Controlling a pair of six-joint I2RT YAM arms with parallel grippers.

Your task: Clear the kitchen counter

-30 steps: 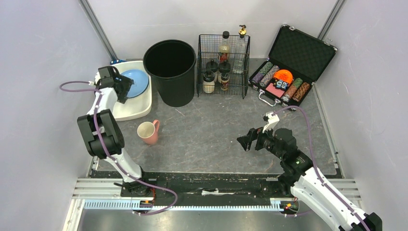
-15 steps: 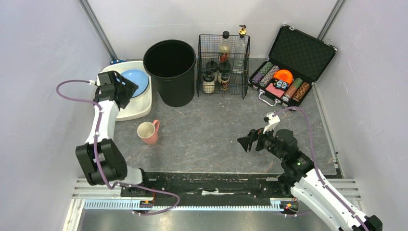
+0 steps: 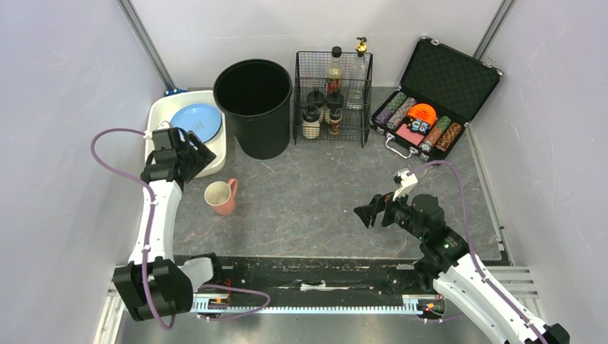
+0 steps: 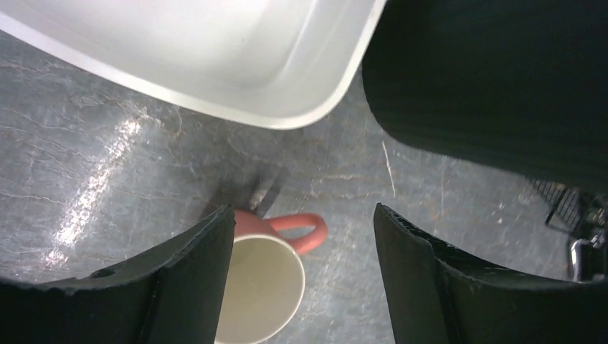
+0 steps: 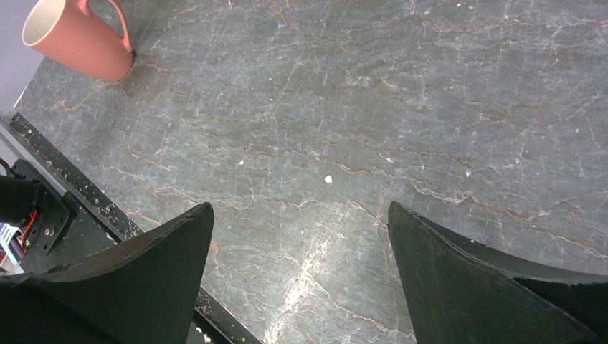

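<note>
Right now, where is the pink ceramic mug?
In the overhead view, the pink ceramic mug sits on the left of the dark grey stone counter, just in front of the white tray.

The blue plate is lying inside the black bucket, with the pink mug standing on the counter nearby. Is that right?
Not quite. The blue plate lies in the white tray, not in the black bucket beside it; the top view shows this. The pink mug does stand on the counter nearby.

Flat dark grey kitchen counter (image 3: 323, 201), stone-look, pale veins and scuffs
</note>
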